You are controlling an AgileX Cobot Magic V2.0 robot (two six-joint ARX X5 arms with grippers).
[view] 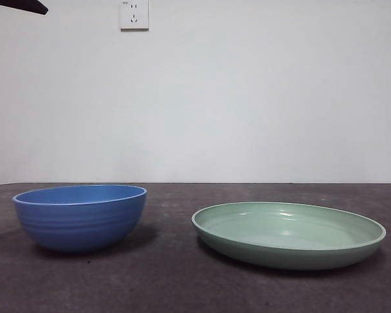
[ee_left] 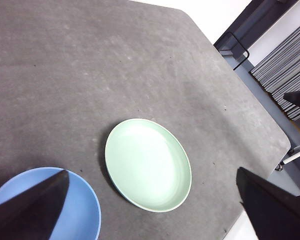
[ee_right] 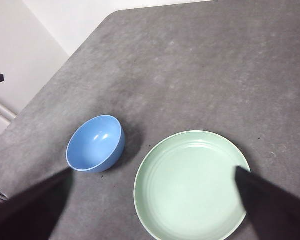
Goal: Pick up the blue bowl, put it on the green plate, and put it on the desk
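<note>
The bowl (view: 80,217) is seen upright and empty on the desk (view: 182,287), just beside the plate (view: 289,235) but apart from it, a strip of bare desk lying between the two. In the right wrist view both are set well in from the desk's edges, the bowl (ee_right: 95,143) being the nearer to the rounded corner beside the wall. Nothing is held: the left gripper (ee_left: 155,220) is spread wide and hangs high above the desk, one jaw showing over the bowl (ee_left: 65,210) and the other out past the plate (ee_left: 148,164) near the desk's edge; the right gripper (ee_right: 150,210) is likewise wide open and high, with the plate (ee_right: 190,185) lying between its jaws. The pickup is judged not yet begun, and the left gripper, being the nearer to the bowl, looks the better placed for it. For a sound grasp the gripper would best be brought over the near part of the rim, one jaw lowered inside and one outside the wall, and closed on the wall rather than across the whole bowl. The ridged outside should help the grip, though the smooth inside may let a shallow pinch slip, so the wall should be taken deep. The bowl would then be lifted straight, clear of the plate's raised rim, before being carried across.
</note>
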